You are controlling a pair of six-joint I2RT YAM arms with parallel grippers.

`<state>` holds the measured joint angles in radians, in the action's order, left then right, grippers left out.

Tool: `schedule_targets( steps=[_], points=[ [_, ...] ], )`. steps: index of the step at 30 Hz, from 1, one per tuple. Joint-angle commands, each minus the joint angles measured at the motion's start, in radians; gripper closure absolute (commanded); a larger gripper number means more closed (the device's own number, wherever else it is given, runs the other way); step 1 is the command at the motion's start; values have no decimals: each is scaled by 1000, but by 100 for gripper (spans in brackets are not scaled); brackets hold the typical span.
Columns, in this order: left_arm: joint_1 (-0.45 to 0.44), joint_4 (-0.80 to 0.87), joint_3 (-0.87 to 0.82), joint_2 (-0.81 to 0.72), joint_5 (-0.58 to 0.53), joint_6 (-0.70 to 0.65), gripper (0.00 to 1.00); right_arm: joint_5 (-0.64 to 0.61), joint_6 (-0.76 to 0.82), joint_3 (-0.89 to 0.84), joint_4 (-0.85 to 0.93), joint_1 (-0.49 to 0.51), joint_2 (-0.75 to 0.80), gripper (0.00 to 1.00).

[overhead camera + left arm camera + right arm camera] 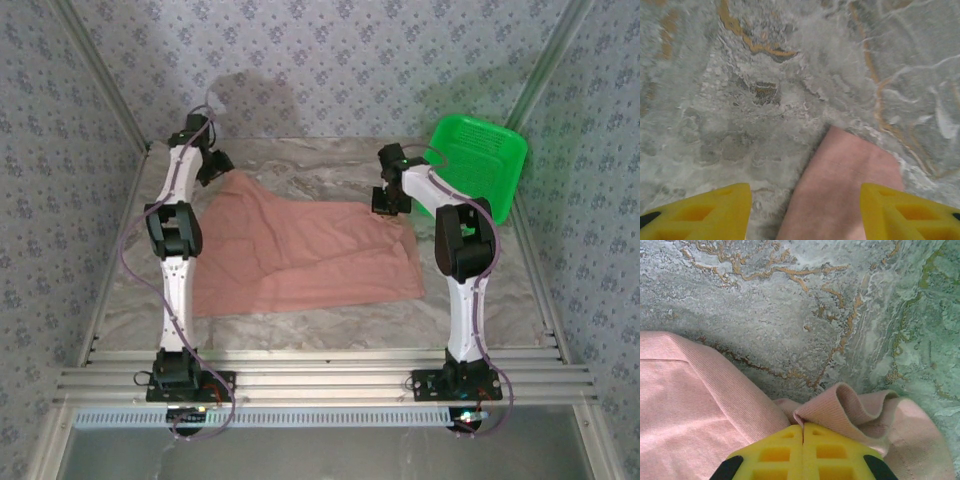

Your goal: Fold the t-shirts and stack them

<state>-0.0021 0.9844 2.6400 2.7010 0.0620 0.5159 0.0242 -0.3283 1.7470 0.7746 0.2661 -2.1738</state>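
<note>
The salmon-pink t-shirt (300, 255) lies spread across the marble table, roughly flat with a few wrinkles. My left gripper (214, 170) hovers over its far left corner. In the left wrist view this gripper (805, 215) is open, its yellow fingers (705, 212) wide apart, with the t-shirt's corner (840, 185) lying flat between them. My right gripper (388, 204) is at the t-shirt's far right corner. In the right wrist view this gripper (803, 429) is shut on a pinched fold of the t-shirt (850, 407), which bunches up in front of the tips.
A bright green plastic basket (480, 160) leans tilted at the back right, close behind the right arm. Bare marble table (300, 165) stretches behind the cloth, and a strip (320, 325) runs in front of it. Patterned walls close in the sides and back.
</note>
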Motion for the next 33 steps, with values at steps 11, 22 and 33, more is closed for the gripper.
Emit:
schedule_targets(
  steps=[11,22,33],
  points=[
    [-37,-57,85,85,-56,-50,43,51,16,13,39,-14,-15,100],
    [-59,-37,100,140,1,-50,67,69,23,27,43,-19,-12,100],
    [-58,-110,104,108,70,-47,93,69,20,32,37,-36,-1,100]
  ],
)
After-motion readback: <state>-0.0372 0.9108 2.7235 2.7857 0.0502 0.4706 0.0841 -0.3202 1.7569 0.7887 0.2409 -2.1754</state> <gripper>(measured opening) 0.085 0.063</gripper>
